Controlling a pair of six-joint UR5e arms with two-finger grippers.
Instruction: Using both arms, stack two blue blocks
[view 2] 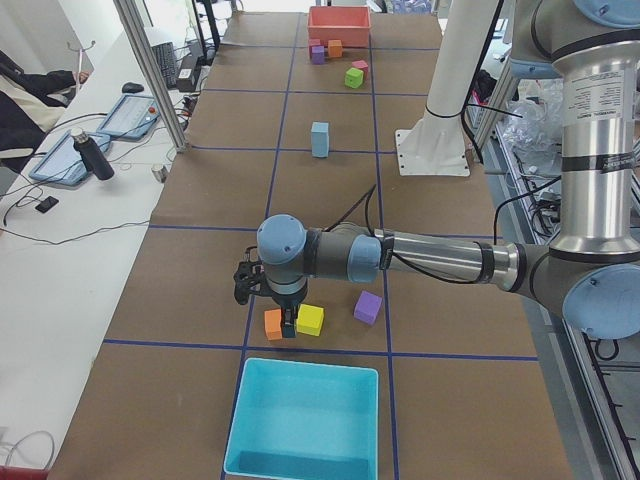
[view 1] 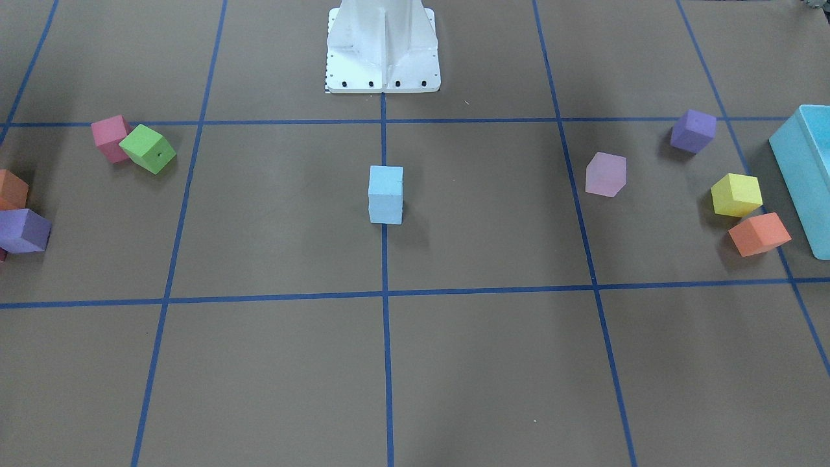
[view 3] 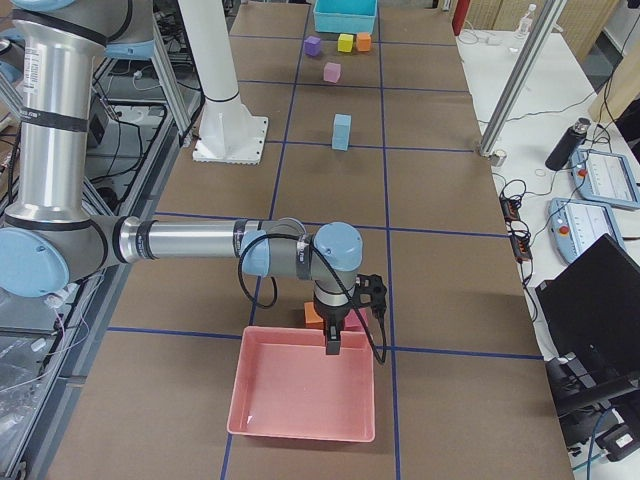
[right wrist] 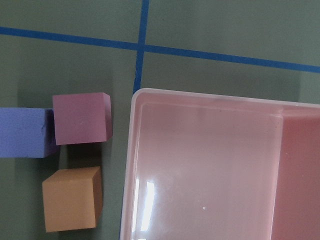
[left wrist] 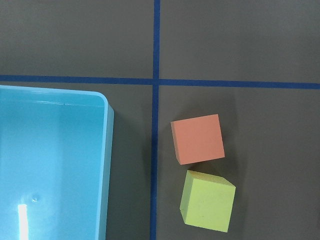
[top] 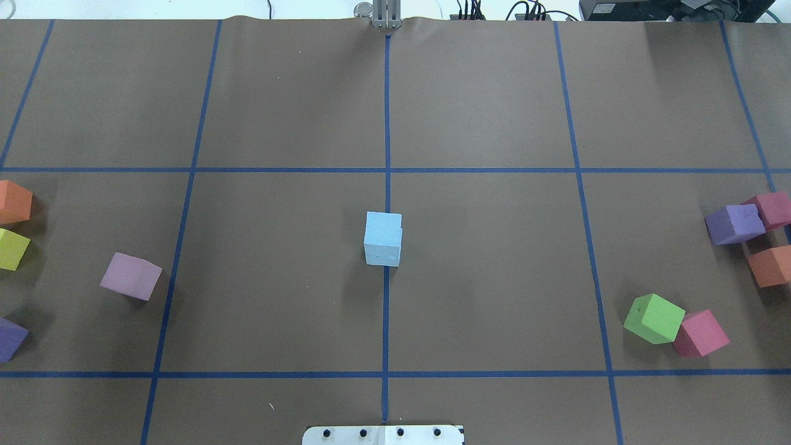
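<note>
The two blue blocks (view 1: 386, 194) stand one on top of the other at the table's centre, on the middle tape line. The stack also shows in the overhead view (top: 383, 238) and in both side views (view 2: 320, 139) (view 3: 342, 131). My left gripper (view 2: 288, 326) hangs over an orange cube (left wrist: 198, 138) and a yellow cube (left wrist: 207, 201) at the table's left end, far from the stack. My right gripper (view 3: 333, 340) hangs over the rim of the pink tray (view 3: 305, 395) at the right end. Both show only in side views, so I cannot tell if they are open or shut.
A turquoise box (left wrist: 50, 165) lies beside the orange and yellow cubes. The pink tray (right wrist: 215, 170) has maroon, purple and orange cubes beside it. A green cube (top: 654, 318), a pink cube (top: 131, 276) and a purple cube (view 1: 693, 130) lie scattered. The white pedestal (view 1: 382, 45) stands behind the stack.
</note>
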